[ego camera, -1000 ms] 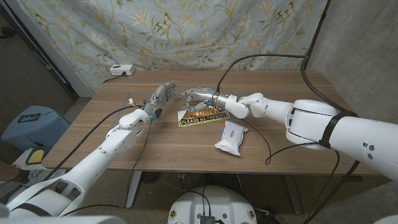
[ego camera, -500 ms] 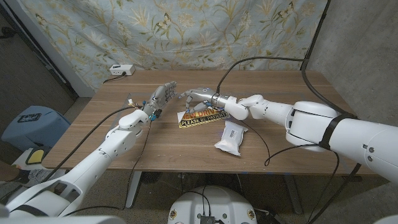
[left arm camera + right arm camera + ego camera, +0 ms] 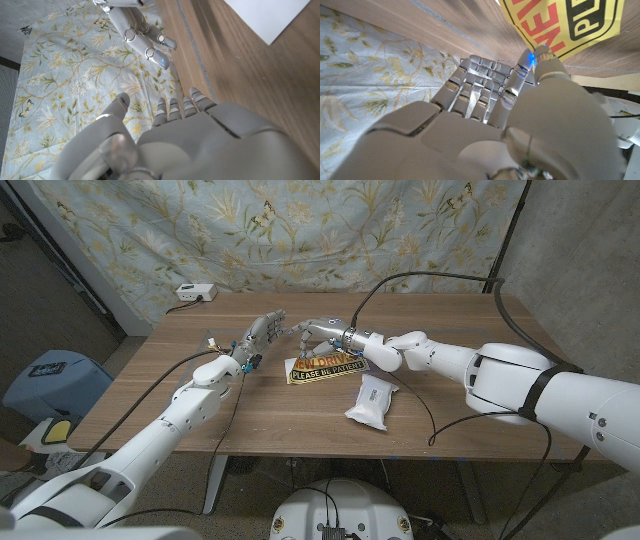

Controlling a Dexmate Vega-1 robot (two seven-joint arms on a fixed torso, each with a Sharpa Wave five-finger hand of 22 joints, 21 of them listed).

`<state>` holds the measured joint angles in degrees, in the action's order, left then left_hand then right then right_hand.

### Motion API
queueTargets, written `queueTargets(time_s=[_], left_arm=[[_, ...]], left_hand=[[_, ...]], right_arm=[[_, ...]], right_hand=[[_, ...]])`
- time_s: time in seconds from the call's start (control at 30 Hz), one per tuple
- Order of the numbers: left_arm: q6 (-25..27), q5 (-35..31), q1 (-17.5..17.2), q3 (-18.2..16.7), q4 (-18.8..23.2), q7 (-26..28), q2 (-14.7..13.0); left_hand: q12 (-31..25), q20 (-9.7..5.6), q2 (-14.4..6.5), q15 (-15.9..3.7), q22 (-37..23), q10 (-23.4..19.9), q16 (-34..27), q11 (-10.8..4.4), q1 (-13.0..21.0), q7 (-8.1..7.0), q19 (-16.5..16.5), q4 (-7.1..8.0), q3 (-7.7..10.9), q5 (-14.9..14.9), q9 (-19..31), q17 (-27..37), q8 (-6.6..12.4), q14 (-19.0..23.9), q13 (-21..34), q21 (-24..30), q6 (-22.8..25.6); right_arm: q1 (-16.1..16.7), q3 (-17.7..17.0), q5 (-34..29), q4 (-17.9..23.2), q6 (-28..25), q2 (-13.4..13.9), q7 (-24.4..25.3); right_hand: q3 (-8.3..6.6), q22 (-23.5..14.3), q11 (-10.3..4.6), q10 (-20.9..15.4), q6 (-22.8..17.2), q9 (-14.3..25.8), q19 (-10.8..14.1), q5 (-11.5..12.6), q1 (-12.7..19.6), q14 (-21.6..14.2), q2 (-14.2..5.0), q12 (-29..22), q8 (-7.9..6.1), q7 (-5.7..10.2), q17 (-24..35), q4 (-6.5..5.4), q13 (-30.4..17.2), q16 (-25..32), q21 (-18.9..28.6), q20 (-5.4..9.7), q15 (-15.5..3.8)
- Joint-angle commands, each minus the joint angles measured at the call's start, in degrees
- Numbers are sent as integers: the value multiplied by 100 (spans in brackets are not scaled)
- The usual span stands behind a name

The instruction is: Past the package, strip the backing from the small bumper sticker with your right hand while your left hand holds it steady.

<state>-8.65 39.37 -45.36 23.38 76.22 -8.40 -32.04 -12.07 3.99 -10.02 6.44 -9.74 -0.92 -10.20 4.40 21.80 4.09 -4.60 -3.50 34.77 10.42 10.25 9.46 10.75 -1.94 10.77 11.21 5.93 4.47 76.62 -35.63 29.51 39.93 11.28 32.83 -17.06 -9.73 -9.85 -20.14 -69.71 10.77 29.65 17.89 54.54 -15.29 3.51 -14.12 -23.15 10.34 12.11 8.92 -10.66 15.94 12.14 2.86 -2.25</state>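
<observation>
Your right robot hand (image 3: 318,332) rose slightly over the last second, while the bumper sticker (image 3: 326,366) stayed put on the desk (image 3: 460,400), just beyond the white package (image 3: 371,401). Both robot hands hovered above the desk, the left with fingers spread, holding nothing, the right one partly closed on the sticker's far edge. You looked to be at the lifting step; next, I judge, your left needed to press the sticker down before the right stripped the backing. Its long axis ran roughly across the desk, right end tilted slightly away.
</observation>
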Motion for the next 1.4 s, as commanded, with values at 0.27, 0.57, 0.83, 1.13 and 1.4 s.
queueTargets(time_s=[0.27, 0.57, 0.83, 1.13, 1.4], left_arm=[[1, 6, 8, 26, 24, -5, 49], [-18, 25, 17, 32, -4, -58, 62], [-13, 47, 18, 35, -13, -87, 73], [28, 44, 17, 48, 31, -73, 66], [45, 47, 46, 71, 22, -113, 79]], left_hand=[[4, 25, 4, 32, -23, -9, 4, 75, 85, -14, -49, -33, 9, 17, 21, 18, -9, 29, 28, -1, 33], [4, 30, 2, 41, -24, -12, 1, 76, 91, -17, -47, -42, 2, 15, 22, 19, -10, 32, 29, -2, 32], [3, 38, 1, 54, -25, -13, -3, 102, 95, -21, -42, -48, -5, 14, 22, 20, -8, 39, 30, -4, 35], [4, 41, 2, 58, -26, -13, -5, 115, 97, -24, -43, -52, -13, 12, 23, 22, -7, 44, 31, -2, 37], [3, 45, 1, 60, -26, -14, -5, 118, 98, -26, -44, -55, -20, 11, 23, 22, -4, 43, 32, -1, 46]], right_arm=[[260, -519, -96, 907, -227, 509, -371], [371, -735, -133, 1156, -313, 651, -534], [451, -890, -113, 1237, -378, 689, -659], [543, -1041, -149, 1549, -415, 904, -764], [690, -1243, -143, 1877, -536, 1095, -874]], right_hand=[[17, -27, 20, 0, -75, 23, -1, 54, 76, -16, -26, 54, -7, -5, 39, -8, -1, 10, -27, 170, -610], [31, -27, 32, -6, -74, 20, -8, 59, 94, -1, -41, 81, 9, -7, 46, -19, 0, 4, -36, 168, -602], [48, -27, 44, -19, -55, 19, -12, 60, 89, -1, -49, 97, 27, 1, 53, -35, 1, 6, -41, 162, -595], [65, -27, 41, -39, -53, 18, -16, 62, 95, -1, -54, 110, 40, 19, 58, -43, 1, 6, -46, 163, -593], [78, -27, 37, -52, -47, 18, -13, 64, 94, -6, -57, 120, 50, 27, 62, -50, 1, 8, -48, 159, -588]])
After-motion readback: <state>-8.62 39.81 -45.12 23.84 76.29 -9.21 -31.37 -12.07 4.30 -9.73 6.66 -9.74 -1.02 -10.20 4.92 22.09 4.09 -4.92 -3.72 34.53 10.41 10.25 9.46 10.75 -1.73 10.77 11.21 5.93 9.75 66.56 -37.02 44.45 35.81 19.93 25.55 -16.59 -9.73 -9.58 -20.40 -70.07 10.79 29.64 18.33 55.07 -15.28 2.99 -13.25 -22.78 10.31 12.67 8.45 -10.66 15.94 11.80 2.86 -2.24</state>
